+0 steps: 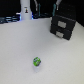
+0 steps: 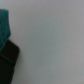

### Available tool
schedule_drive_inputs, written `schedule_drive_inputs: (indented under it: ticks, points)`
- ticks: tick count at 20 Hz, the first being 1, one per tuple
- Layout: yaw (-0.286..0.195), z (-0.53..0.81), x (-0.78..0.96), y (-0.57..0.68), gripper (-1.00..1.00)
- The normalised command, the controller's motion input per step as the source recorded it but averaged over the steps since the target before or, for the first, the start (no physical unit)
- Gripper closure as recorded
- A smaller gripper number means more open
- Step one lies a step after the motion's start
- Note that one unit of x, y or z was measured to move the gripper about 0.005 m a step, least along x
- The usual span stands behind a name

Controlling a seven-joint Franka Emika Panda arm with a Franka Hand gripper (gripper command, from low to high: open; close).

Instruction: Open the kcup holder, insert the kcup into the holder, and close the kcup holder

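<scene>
Closed black kcup holder (image 1: 63, 26) sitting far back on the tabletop (image 1: 20, 50) toward the exterior view's right, little green kcup (image 1: 36, 62) well apart near the front, gripper not clearly seen, so open or closed cannot be told.

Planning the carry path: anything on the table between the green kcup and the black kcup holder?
Nothing. In the exterior view the white table is bare between the kcup and the kcup holder. The wrist view shows part of the kcup holder, not the kcup.
</scene>
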Motion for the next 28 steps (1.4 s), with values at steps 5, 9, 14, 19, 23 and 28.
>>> schedule_drive_inputs:
  ticks: [5, 9, 14, 19, 23, 28]
  points:
    - [-0.179, 0.01, -0.28, 0.66, -1.0]
    - [-0.174, -0.01, -0.26, 0.68, -1.0]
    - [-0.165, -0.06, -0.22, 0.69, -1.0]
    - [-0.158, -0.16, -0.19, 0.67, -1.0]
    - [-0.15, -0.22, -0.16, 0.64, -1.0]
    - [-0.134, -0.26, -0.13, 0.58, -1.0]
